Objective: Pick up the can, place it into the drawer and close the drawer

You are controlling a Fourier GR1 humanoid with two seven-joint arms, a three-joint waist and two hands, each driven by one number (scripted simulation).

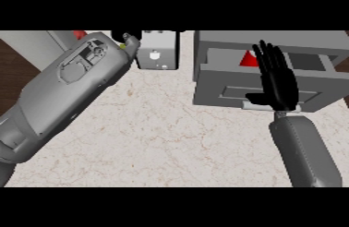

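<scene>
Left forearm [65,90] runs diagonally from lower left up to the counter's far edge, filling most of the left side. Left hand [127,38]: only a dark sliver shows past the wrist at the top edge, can't tell whether its fingers are curled or straight.

Can [249,60]: only a red wedge visible, inside the open drawer [231,90], in the cavity behind the drawer front. Rest of it is hidden behind the right hand, so shape and label unreadable.

Counter [170,138] is pale marble with thin brown veining. Dark wood shows at the far left edge. A small white box-like appliance [158,50] sits at the back, between the left wrist and the drawer unit.

Right hand [276,78] is flat, fingers straight and together, holding nothing, laid over the drawer front with fingertips over the opening, just beside the red wedge. Right forearm [307,152] comes up from the lower right.

Middle of the counter between the forearms is bare marble. Drawer stands pulled out toward the viewer.
</scene>
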